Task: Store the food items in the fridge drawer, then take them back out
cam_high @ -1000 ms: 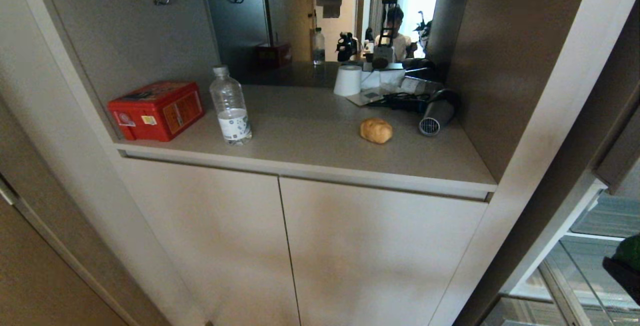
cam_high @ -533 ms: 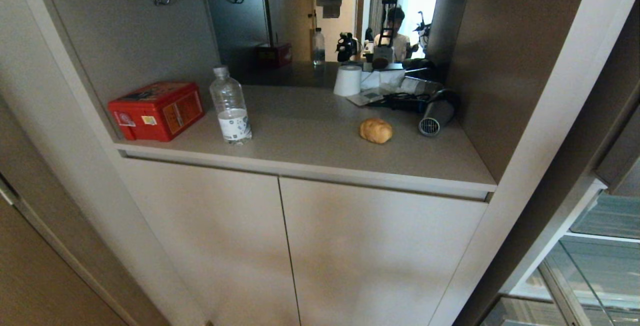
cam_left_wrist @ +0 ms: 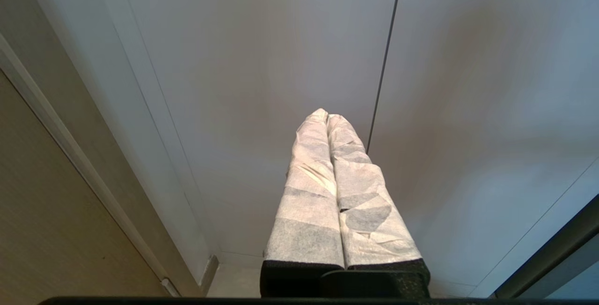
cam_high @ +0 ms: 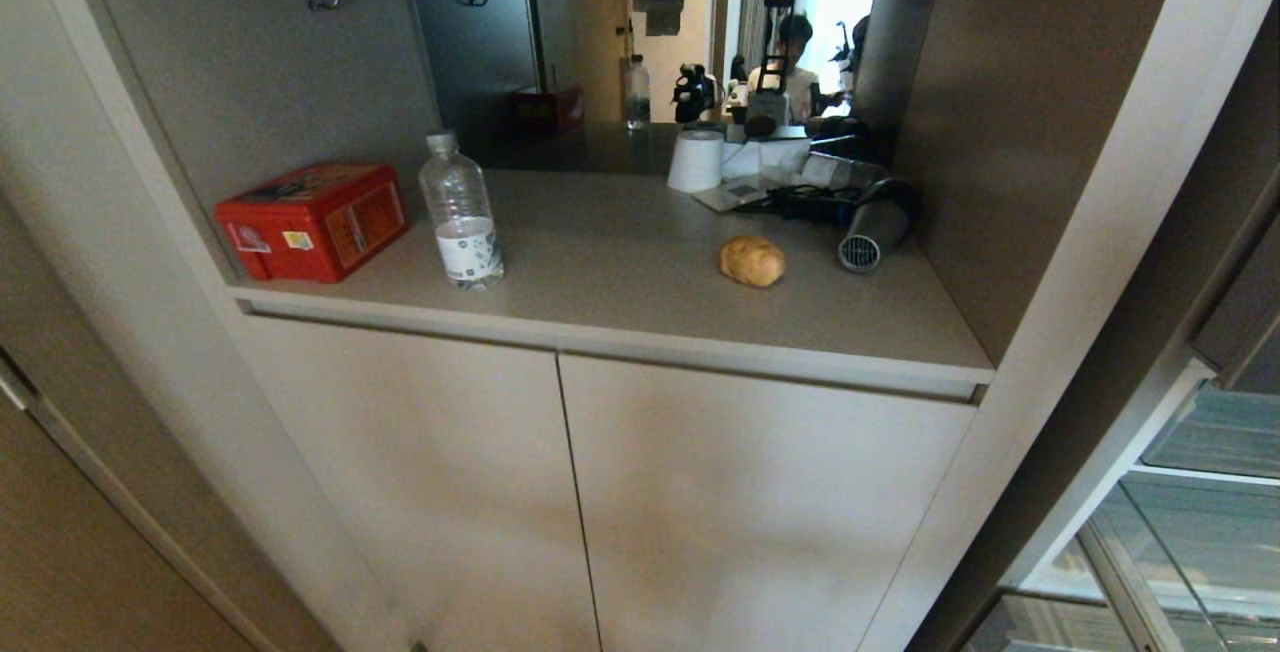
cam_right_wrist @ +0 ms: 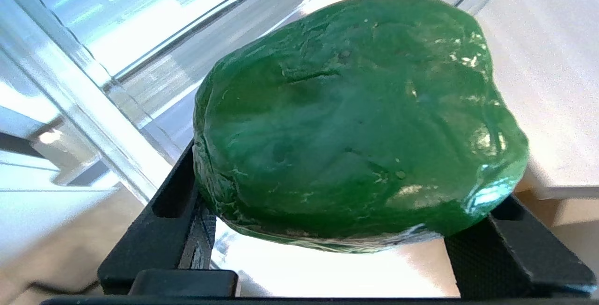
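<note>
My right hand (cam_right_wrist: 327, 230) grips the glossy, lumpy green pepper (cam_right_wrist: 355, 122) beside glass shelves (cam_right_wrist: 93, 108). It has left my head view; the rough golden lump (cam_high: 752, 261) stays on the matte surface (cam_high: 620, 272).

My left hand (cam_left_wrist: 327, 117), paper-wrapped, is closed.

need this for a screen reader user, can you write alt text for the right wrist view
A glossy green pepper fills most of the frame, clamped between the black jaws of the right gripper. Behind it are clear glass shelf edges on one side and a pale cabinet surface on the other.
</note>
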Controlling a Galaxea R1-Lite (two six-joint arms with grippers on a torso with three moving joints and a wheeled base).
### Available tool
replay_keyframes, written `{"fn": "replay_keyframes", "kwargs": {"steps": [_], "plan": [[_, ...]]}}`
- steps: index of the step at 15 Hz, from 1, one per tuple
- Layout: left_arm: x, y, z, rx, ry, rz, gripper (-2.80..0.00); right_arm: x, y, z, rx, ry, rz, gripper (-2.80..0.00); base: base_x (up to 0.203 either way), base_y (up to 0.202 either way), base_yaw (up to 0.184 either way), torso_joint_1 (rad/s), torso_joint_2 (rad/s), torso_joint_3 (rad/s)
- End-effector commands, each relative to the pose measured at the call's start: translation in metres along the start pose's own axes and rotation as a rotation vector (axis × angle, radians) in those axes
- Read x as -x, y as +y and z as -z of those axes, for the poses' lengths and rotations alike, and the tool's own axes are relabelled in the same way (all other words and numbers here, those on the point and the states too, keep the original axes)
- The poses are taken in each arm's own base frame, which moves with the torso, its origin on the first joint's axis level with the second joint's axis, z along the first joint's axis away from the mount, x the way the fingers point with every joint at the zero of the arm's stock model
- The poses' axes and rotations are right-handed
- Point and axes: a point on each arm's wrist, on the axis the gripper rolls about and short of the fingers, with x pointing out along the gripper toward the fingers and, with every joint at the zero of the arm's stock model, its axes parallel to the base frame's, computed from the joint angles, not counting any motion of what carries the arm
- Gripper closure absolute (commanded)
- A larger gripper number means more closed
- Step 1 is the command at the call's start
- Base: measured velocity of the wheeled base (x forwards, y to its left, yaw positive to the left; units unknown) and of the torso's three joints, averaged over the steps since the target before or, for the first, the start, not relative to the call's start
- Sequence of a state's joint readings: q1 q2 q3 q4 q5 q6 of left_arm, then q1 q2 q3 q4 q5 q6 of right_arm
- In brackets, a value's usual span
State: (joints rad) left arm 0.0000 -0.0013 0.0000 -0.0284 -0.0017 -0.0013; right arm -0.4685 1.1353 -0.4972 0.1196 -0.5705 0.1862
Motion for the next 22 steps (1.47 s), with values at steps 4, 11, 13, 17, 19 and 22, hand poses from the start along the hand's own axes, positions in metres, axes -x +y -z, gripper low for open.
{"fn": "replay_keyframes", "kwargs": {"steps": [4,11,13,17,19,22], "plan": [[-0.001,0.0,0.003,0.0,0.01,0.0,0.0,-0.035,-0.008,-0.002,-0.131,0.088,-0.118,0.0,0.0,0.0,0.0,0.0,0.0,0.0],[-0.001,0.0,0.003,0.0,0.01,0.0,0.0,-0.085,-0.009,0.001,-0.217,0.135,-0.172,0.0,0.0,0.0,0.0,0.0,0.0,0.0],[-0.001,0.0,0.003,0.0,0.01,0.0,0.0,-0.102,-0.01,0.002,-0.246,0.149,-0.212,0.0,0.0,0.0,0.0,0.0,0.0,0.0],[-0.001,0.0,0.003,0.0,0.01,0.0,0.0,-0.124,-0.014,0.002,-0.29,0.139,-0.241,0.0,0.0,0.0,0.0,0.0,0.0,0.0],[-0.001,0.0,0.003,0.0,0.01,0.0,0.0,-0.137,-0.017,0.0,-0.306,0.135,-0.223,0.0,0.0,0.0,0.0,0.0,0.0,0.0],[-0.001,0.0,0.003,0.0,0.01,0.0,0.0,-0.159,-0.022,-0.002,-0.325,0.126,-0.197,0.0,0.0,0.0,0.0,0.0,0.0,0.0]]}}
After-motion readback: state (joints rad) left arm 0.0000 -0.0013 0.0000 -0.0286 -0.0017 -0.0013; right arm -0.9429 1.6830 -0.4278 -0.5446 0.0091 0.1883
